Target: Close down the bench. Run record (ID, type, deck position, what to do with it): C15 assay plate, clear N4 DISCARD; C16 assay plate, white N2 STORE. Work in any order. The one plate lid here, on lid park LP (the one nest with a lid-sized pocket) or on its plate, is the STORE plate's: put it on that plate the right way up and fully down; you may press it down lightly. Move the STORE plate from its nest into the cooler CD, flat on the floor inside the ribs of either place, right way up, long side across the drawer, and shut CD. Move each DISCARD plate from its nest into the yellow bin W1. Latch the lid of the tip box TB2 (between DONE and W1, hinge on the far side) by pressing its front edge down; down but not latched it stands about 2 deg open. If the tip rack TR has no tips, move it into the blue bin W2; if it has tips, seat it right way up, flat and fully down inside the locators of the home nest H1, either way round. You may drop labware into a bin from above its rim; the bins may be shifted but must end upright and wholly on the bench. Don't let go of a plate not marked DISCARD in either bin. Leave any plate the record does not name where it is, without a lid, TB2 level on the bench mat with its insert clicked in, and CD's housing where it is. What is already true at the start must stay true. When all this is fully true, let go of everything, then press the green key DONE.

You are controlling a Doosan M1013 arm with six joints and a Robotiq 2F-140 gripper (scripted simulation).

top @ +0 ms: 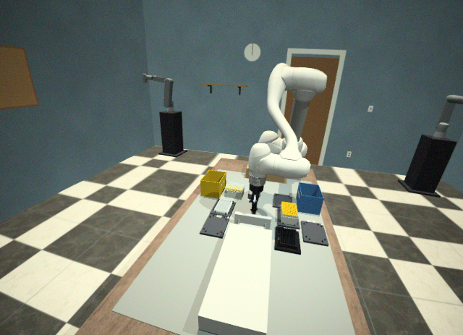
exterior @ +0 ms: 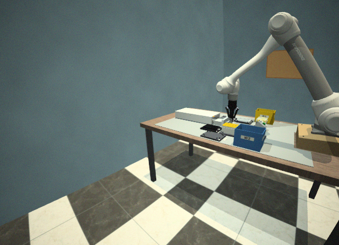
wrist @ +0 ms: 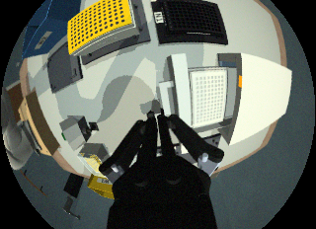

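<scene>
My gripper (top: pixel 254 208) is shut and empty, pointing down just behind the front panel of the cooler drawer (top: pixel 252 220). It also shows in the exterior view (exterior: pixel 232 118) and the wrist view (wrist: pixel 158 117). The drawer stands partly open, and a white plate (wrist: pixel 208 95) lies flat inside it, next to the drawer front (wrist: pixel 180 87). A pale plate (top: pixel 223 206) sits on a nest on the left. The tip rack with yellow tips (top: pixel 289 210) stands on the right; the wrist view shows it too (wrist: pixel 106 20). The tip box (top: pixel 234 190) stands beside the yellow bin (top: pixel 213 183).
The blue bin (top: pixel 309 197) stands at the back right. A black plate (top: pixel 287 239) lies in front of the tip rack. Bare dark nests lie at left (top: pixel 214 226), right (top: pixel 314 232) and behind the rack (top: pixel 282 200). The long white cooler housing (top: pixel 239 271) runs toward the near edge.
</scene>
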